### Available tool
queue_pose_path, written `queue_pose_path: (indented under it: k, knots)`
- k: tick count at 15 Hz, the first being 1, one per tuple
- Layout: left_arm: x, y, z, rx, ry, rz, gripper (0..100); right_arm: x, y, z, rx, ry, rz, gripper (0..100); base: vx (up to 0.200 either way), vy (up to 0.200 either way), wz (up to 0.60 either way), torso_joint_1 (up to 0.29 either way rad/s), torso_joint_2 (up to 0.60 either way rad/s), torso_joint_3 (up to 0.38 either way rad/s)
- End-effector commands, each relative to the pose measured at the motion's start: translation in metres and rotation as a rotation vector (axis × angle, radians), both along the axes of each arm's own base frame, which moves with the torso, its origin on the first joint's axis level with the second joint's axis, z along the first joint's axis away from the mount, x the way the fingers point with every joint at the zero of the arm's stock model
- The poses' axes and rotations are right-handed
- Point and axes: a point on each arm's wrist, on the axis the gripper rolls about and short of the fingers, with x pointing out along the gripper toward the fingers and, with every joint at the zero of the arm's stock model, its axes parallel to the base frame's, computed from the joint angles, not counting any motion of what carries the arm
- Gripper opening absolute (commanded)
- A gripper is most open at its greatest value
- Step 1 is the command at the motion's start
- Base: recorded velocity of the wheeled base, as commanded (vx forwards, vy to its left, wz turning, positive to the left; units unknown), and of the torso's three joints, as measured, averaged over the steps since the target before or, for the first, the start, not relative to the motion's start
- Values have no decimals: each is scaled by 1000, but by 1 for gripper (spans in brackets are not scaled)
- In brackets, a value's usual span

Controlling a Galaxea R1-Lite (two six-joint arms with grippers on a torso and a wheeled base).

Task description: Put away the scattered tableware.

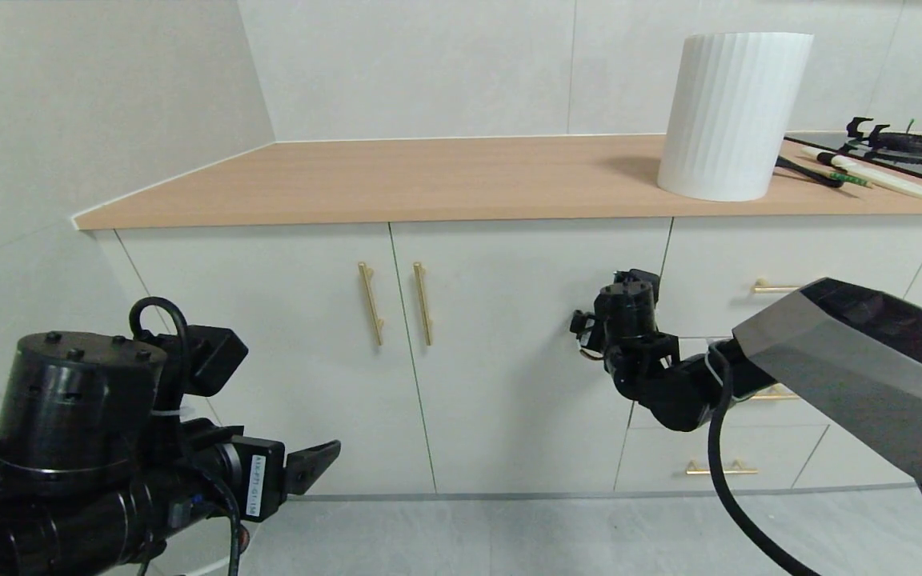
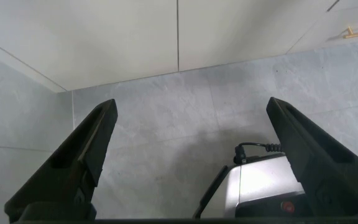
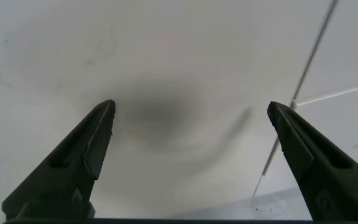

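Several utensils lie scattered on the wooden countertop [image 1: 397, 180] at its right end: a long white-handled one [image 1: 877, 174] and a black one [image 1: 811, 172]. A tall white ribbed container [image 1: 729, 112] stands right beside them. My left gripper [image 1: 313, 468] hangs low at the left, well below the counter, open and empty over the grey floor [image 2: 191, 106]. My right gripper [image 1: 589, 334] sits close in front of a white cabinet door under the counter, open with nothing between its fingers [image 3: 191, 107].
A black stove grate [image 1: 913, 144] sits at the far right of the counter. Below are white cabinet doors with gold handles [image 1: 370, 304] [image 1: 422, 304] and drawers with gold pulls [image 1: 773, 286] [image 1: 721, 470]. A tiled wall closes the left side.
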Motion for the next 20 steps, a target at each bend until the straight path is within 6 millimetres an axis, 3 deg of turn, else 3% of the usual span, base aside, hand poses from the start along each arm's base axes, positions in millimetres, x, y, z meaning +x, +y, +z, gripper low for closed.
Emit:
queue_pose_path:
  k: [1, 2, 5, 8, 10, 13, 15, 16, 18, 19, 20]
  knots:
    - [0, 0, 0, 0, 0, 0, 100, -9, -3, 11, 8, -4, 13, 100, 0, 0, 0, 0, 0, 0]
    - [0, 0, 0, 0, 0, 0, 100, -19, -5, 18, 10, 9, 44, 100, 0, 0, 0, 0, 0, 0]
    - [0, 0, 0, -1, -2, 0, 100, -82, -11, 41, 61, 104, 382, 100, 0, 0, 0, 0, 0, 0]
    - [-2, 1, 0, 4, -5, -6, 100, -109, -21, 42, -53, 141, 527, 100, 0, 0, 0, 0, 0, 0]
    - [-8, 5, 4, 33, -35, -18, 100, -127, -32, 71, -56, 72, 525, 100, 0, 0, 0, 0, 0, 0]
    - [-26, 21, 33, -34, -174, 39, 100, -169, -66, 111, -146, -46, 446, 100, 0, 0, 0, 0, 0, 0]
    - [-33, 28, 41, -46, -221, 68, 100, -203, -89, 130, -177, -115, 355, 100, 0, 0, 0, 0, 0, 0]
    - [-44, 35, 50, -59, -280, 99, 100, -231, -104, 139, -163, -163, 349, 100, 0, 0, 0, 0, 0, 0]
    - [-65, 46, 55, -80, -341, 118, 100, -270, -126, 140, -146, -219, 335, 100, 0, 0, 0, 0, 0, 0]
    - [-85, 58, 47, -78, -365, 143, 100, -300, -143, 142, -135, -279, 307, 100, 0, 0, 0, 0, 0, 0]
    - [-99, 67, 36, -58, -366, 167, 100, -318, -157, 141, -129, -318, 263, 100, 0, 0, 0, 0, 0, 0]
